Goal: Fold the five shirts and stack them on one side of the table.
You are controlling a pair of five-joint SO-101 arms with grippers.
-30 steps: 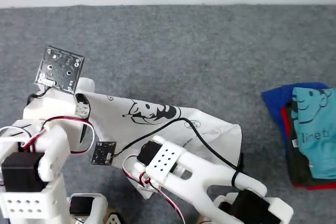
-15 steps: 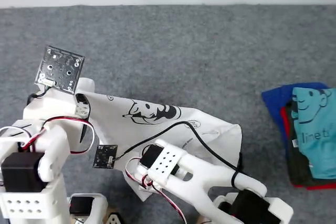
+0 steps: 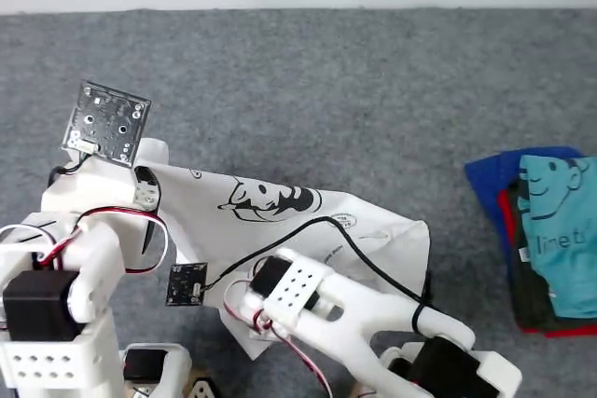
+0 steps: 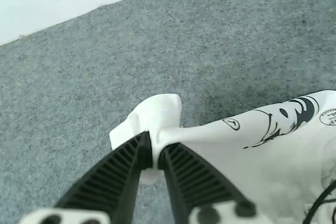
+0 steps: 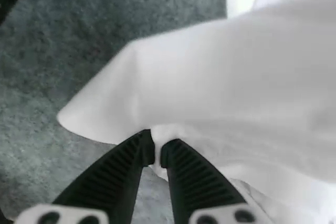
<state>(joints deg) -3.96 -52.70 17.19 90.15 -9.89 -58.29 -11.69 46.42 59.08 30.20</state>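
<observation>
While my left gripper (image 4: 155, 153) is pinched almost shut on a bunched corner of the white shirt (image 3: 280, 216), my right gripper (image 5: 157, 149) is clamped in the same way on a fold of that shirt; in each wrist view my black fingers stand nearly together with only cloth between them. In the high view the shirt stretches across the near part of the grey table (image 3: 373, 90), from my left gripper at the left side towards the middle, its black print (image 3: 270, 199) facing up; its far-right corner lies on the table, and I cannot tell how much of the cloth rests on the table. My right arm (image 3: 354, 309) lies over the shirt's near edge, and its black cable (image 3: 359, 251) crosses the white cloth. The stack (image 3: 546, 249) of folded shirts sits at the table's right edge, well apart from the white shirt; a teal shirt (image 3: 564, 230) lies on top, with dark, red and blue layers showing beneath it along the left side.
</observation>
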